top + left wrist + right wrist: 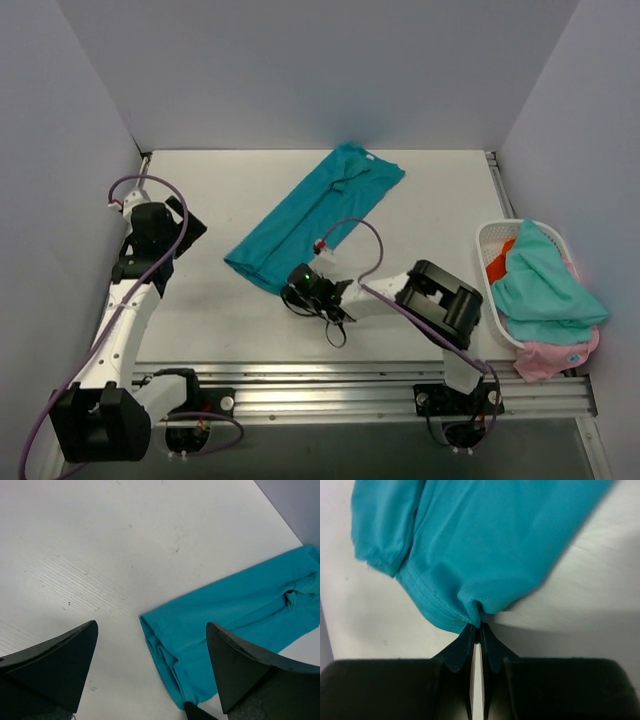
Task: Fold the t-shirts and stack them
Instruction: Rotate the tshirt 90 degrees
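Top external view: deep teal t-shirt (315, 215) lies stretched diagonally on table (200, 180), well left of white basket (487, 236). Right fingers (465, 647) pinched tight on shirt's near hem corner, at end farthest from basket. Left fingers (65, 660) spread wide, holding nothing, hovering over table farther left of basket than shirt. Heaped inside basket: pale aqua t-shirt (540, 285), pink t-shirt (550, 358), orange-red t-shirt (500, 265).
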